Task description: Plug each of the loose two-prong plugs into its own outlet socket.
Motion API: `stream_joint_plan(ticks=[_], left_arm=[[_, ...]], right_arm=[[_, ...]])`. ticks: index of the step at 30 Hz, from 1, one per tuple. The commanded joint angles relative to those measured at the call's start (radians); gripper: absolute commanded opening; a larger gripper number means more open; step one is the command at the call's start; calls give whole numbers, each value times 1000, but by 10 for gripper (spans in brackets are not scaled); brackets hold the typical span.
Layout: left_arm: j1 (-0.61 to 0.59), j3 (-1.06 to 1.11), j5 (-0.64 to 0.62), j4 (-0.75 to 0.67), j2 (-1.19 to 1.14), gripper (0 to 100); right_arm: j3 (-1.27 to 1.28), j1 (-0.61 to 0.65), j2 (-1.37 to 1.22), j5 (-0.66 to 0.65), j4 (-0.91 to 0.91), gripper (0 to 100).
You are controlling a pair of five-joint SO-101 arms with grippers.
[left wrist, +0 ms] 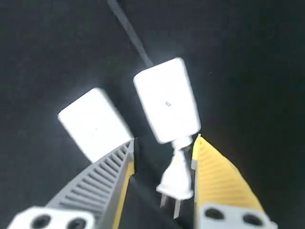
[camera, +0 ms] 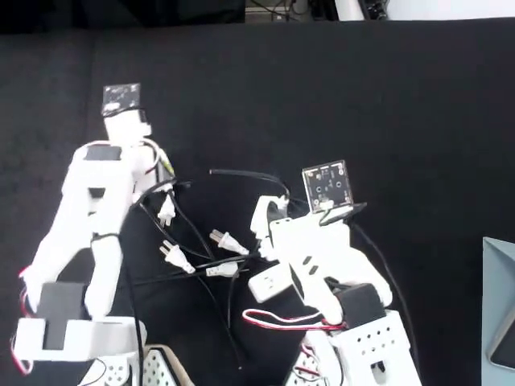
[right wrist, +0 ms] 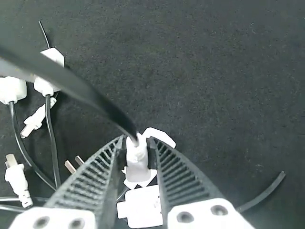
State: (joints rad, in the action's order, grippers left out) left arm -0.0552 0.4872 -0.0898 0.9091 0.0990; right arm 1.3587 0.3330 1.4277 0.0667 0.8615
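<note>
The right claw (right wrist: 137,143) is gripping a white plug (right wrist: 137,167) narrowly, both fingers pressing on its sides, just over a white socket block (right wrist: 143,207) on the bench (right wrist: 214,71). The prongs are hidden, so squaring them to the slots before pushing straight down is looking like the key. The black cable (right wrist: 71,83) is trailing across and could be tugging sideways. The left claw (left wrist: 165,139) is standing parted around a second plug (left wrist: 176,179), close to two more blocks (left wrist: 167,100).
</note>
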Motion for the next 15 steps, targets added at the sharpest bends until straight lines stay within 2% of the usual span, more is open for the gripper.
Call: stream_joint_plan(ticks=[1,9,15], left_arm=[[51,-142,-37,-18,-55,203],[13,-318,-52,-3,-319,203],[-10,-444,-51,120,-417,200]], right_arm=[[-5,-8,-2,0,-20,13],[-4,-8,-2,0,-20,13],[-2,-8,-2,0,-18,13]])
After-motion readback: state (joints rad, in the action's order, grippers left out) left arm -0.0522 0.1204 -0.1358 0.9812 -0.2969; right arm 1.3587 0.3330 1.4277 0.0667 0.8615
